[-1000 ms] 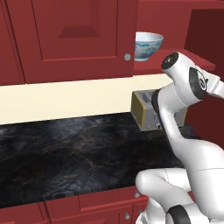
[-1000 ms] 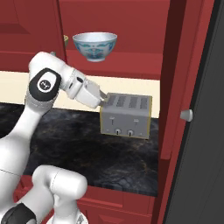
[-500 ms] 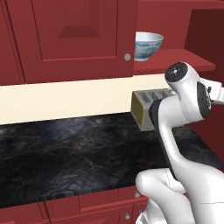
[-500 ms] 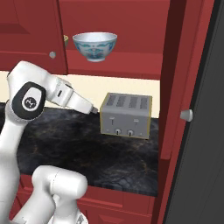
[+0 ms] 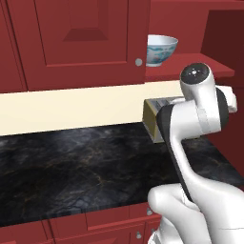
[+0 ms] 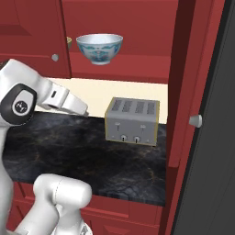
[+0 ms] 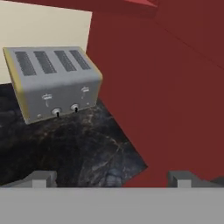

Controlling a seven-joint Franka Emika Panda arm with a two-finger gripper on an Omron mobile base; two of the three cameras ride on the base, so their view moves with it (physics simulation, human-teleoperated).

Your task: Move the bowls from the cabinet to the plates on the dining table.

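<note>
Fingers (image 7: pixel 111 179) spread wide and empty near the grey four-slot toaster (image 6: pixel 132 120); they should rise squarely toward the white blue-patterned bowl (image 6: pixel 99 48) on the red cabinet shelf (image 6: pixel 137 69).

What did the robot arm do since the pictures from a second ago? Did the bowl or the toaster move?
The arm swung its forearm down and back from below the shelf toward the counter. The gripper stayed open and empty, taking hold of nothing; it now looks at the toaster. The patterned bowl stayed on the open cabinet shelf, and the toaster stayed on the black counter.
</note>
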